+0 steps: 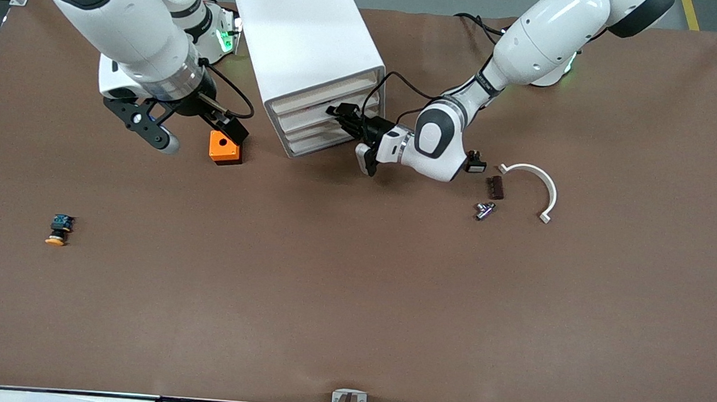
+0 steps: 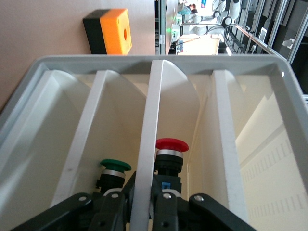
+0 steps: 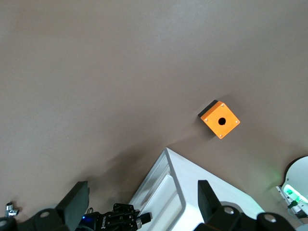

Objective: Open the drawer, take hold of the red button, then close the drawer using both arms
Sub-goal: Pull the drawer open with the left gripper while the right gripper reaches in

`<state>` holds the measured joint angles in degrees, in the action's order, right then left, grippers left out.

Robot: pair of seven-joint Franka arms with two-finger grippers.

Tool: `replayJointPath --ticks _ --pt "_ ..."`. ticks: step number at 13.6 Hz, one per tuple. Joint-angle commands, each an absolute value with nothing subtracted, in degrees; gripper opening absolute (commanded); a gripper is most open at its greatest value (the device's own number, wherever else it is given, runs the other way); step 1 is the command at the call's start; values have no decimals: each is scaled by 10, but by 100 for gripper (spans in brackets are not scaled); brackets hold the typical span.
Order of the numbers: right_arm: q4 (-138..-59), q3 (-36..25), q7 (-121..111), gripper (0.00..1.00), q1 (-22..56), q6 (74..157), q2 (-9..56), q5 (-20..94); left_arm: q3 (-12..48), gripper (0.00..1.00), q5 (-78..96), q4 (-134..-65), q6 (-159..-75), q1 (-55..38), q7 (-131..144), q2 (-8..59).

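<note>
The white drawer cabinet (image 1: pixel 307 27) stands toward the robots' side of the table, its drawers all pushed in. My left gripper (image 1: pixel 342 113) is at the cabinet's front, shut on the white front lip of one drawer (image 2: pixel 154 120), one finger on each side of it (image 2: pixel 139 199). The button (image 2: pixel 171 144), with its red cap, sits inside that drawer just past my fingers; it is hidden in the front view. My right gripper (image 1: pixel 149 128) hangs open and empty over the table beside the orange cube box (image 1: pixel 224 148), toward the right arm's end.
A green-capped button (image 2: pixel 115 166) sits in the adjoining drawer. A yellow-orange-capped button (image 1: pixel 58 230) lies toward the right arm's end. A white curved piece (image 1: pixel 539 182), a brown block (image 1: pixel 495 187) and a metal fitting (image 1: pixel 484 210) lie by the left arm.
</note>
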<state>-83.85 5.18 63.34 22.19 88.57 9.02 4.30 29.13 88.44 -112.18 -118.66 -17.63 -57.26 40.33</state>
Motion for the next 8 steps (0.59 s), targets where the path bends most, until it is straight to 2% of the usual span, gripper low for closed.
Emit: replayJointPath --ticks 1,8 --pt "-838 48 674 100 243 898 102 48 288 0 895 -1115 -1189 -153 -571 391" --pt "-874 49 765 100 286 950 126 49 226 2 893 -1086 -1187 -143 -554 393"
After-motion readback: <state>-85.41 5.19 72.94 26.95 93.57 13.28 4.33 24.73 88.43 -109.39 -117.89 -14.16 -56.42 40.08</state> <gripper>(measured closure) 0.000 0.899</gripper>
